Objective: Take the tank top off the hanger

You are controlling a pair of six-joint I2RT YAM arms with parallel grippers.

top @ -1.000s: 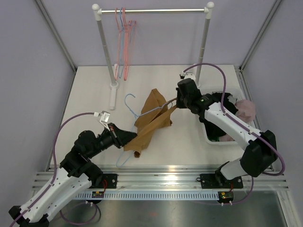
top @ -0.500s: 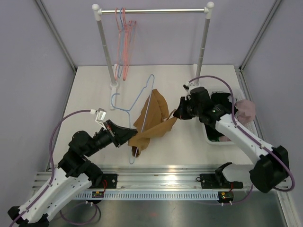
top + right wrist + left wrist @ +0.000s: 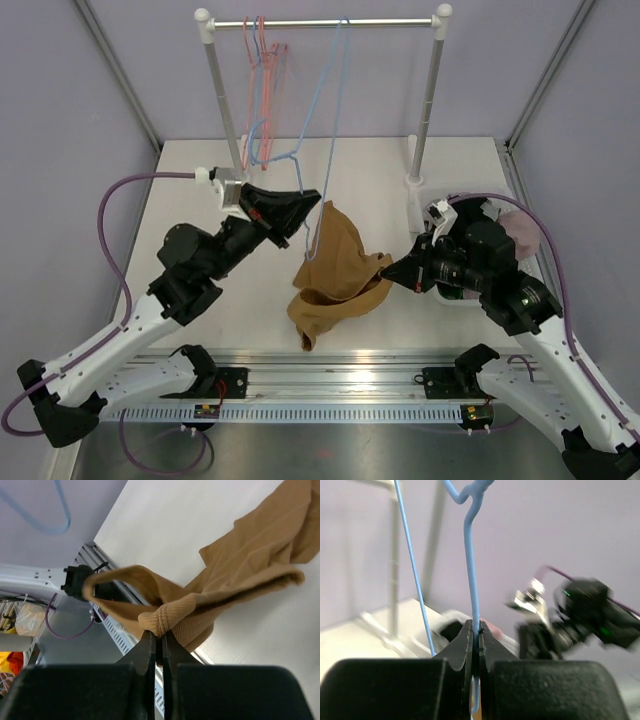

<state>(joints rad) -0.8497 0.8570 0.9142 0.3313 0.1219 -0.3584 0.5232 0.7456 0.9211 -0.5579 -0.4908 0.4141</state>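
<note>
The tan tank top (image 3: 335,272) hangs bunched over the middle of the table, its lower end resting on the surface. My right gripper (image 3: 396,273) is shut on a ribbed edge of the tank top (image 3: 240,575), the jaws (image 3: 161,634) pinching a fold. My left gripper (image 3: 300,207) is shut on the wire of the light blue hanger (image 3: 322,120), which stands raised and nearly upright. In the left wrist view the hanger (image 3: 470,555) runs up out of the closed gripper (image 3: 476,630). The hanger's lower end overlaps the tank top's upper left edge; whether it is threaded through the tank top I cannot tell.
A clothes rack (image 3: 318,22) stands at the back with pink and blue hangers (image 3: 262,90) on its bar. A white bin (image 3: 445,292) of clothes sits at the right, behind my right arm. A metal rail (image 3: 350,372) runs along the near edge.
My left gripper has lifted the hanger up and back until it stands upright. My right gripper has pulled the tank top's edge toward the near right, dragging the cloth off the hanger's arms.
</note>
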